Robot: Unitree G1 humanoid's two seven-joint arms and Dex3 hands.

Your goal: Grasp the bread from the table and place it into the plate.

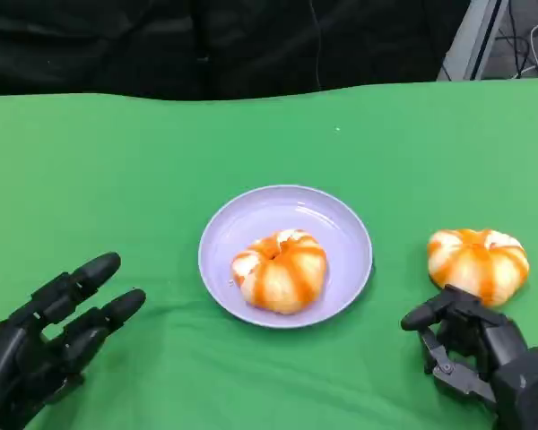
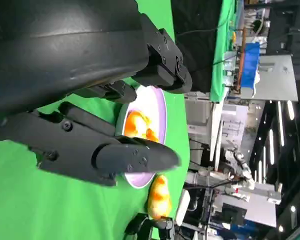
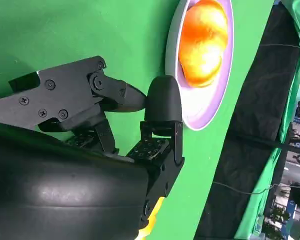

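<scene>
Right hand (image 1: 480, 354) sits low at the near right of the table (image 1: 117, 179), its fingers curled in around nothing that can be seen; whether any fingertip touches the bread just beyond it cannot be told from the head view; left hand (image 1: 49, 336) is up above the table at the near left with its fingers spread apart and holding nothing, pointing up and inward toward the plate; beneath both hands the green table runs back to a dark curtain (image 1: 206, 45) at its far edge; between the two hands, and a little beyond them, lies the lilac plate (image 1: 332, 219), round and shallow, well apart from the left hand and near the right; on the plate sits one bread (image 1: 281, 269), a round bun striped orange and white, lying toward the plate's near side; the second bread (image 1: 478, 260), of the same kind, lies on the bare table directly beyond the right hand's fingers and off to the right of the plate, not touching it; in the right wrist view the plate (image 3: 210, 107) and its bun (image 3: 205, 42) lie past the black fingers (image 3: 162, 97).
</scene>
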